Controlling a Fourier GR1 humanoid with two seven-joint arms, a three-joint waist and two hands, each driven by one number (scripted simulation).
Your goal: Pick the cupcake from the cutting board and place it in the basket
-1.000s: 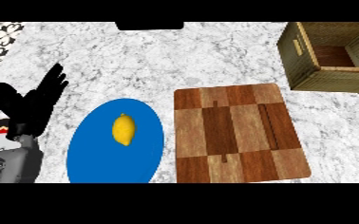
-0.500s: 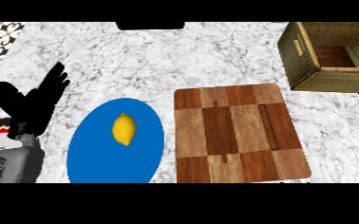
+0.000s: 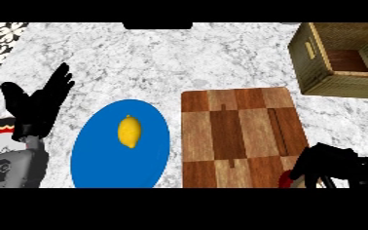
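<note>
The checkered wooden cutting board [image 3: 237, 131] lies at centre right of the counter, its top bare. My right hand [image 3: 327, 168] shows at the board's near right corner, fingers curled downward. A small red bit, which looks like the cupcake [image 3: 285, 181], peeks out under those fingers; the rest of it is hidden. The wooden basket [image 3: 316, 53] stands at the far right, beyond the board, with its inside showing nothing. My left hand [image 3: 39, 105] rests open at the left edge, fingers up.
A blue plate [image 3: 108, 161] with a yellow lemon [image 3: 129, 131] on it lies left of the board. A dark object [image 3: 158, 25] sits at the counter's far edge. Marble counter stretches between the board and the basket.
My right hand has come into view at the board's near right corner, with a red bit under its fingers. The left hand, plate, lemon and basket have not moved.
</note>
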